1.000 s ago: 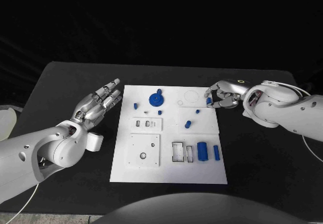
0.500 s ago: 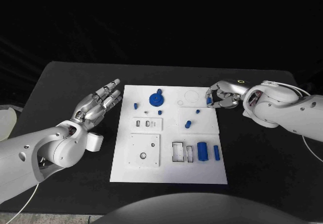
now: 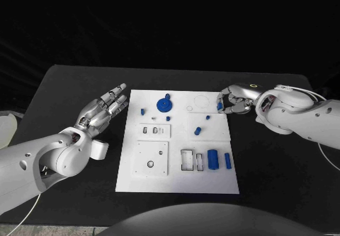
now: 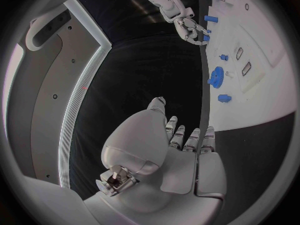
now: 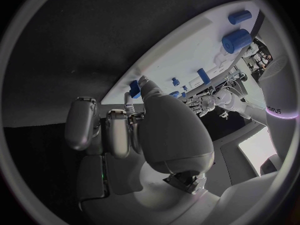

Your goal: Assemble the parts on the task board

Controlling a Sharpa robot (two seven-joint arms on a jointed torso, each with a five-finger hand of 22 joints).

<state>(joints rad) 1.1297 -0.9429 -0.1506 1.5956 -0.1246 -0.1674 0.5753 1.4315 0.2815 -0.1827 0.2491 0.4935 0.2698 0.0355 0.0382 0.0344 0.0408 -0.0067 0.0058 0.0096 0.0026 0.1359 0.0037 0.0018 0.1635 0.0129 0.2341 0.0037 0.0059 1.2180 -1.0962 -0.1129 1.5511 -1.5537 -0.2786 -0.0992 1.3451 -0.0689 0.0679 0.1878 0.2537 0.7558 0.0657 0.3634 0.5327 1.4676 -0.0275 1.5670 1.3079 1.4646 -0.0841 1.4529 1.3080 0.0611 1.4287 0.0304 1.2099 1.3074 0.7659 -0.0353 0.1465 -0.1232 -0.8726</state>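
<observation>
Your right hand (image 3: 234, 102) sits at the far right edge of the white task board (image 3: 177, 183) on the black desk (image 3: 276, 162), its fingers curled in around a small blue part (image 3: 219, 105), which it pinches at the board's rim; the right wrist view shows the same blue part (image 5: 134, 88) at the tips of the curled fingers (image 5: 116, 130). Your left hand (image 3: 105, 109) hovers beside the board's left edge, holding nothing, its fingers straight and slightly spread, palm turned toward the board. Just beyond the fingertips of your left hand, on the board, lies a blue gear (image 3: 163, 104) with a small blue peg (image 3: 167, 95) just past it, and a small blue piece (image 3: 142, 111) between the gear and the hand. Between your two hands, nearer the right one, a short blue peg (image 3: 197, 131) lies on the board. Toward you from the right hand, well apart from it, a wide blue cylinder (image 3: 212, 160) and a slimmer blue bar (image 3: 227, 161) lie side by side, next to a white rectangular holder (image 3: 187, 160). Toward you from the left hand lies a square white plate (image 3: 152, 158) with a hole.
</observation>
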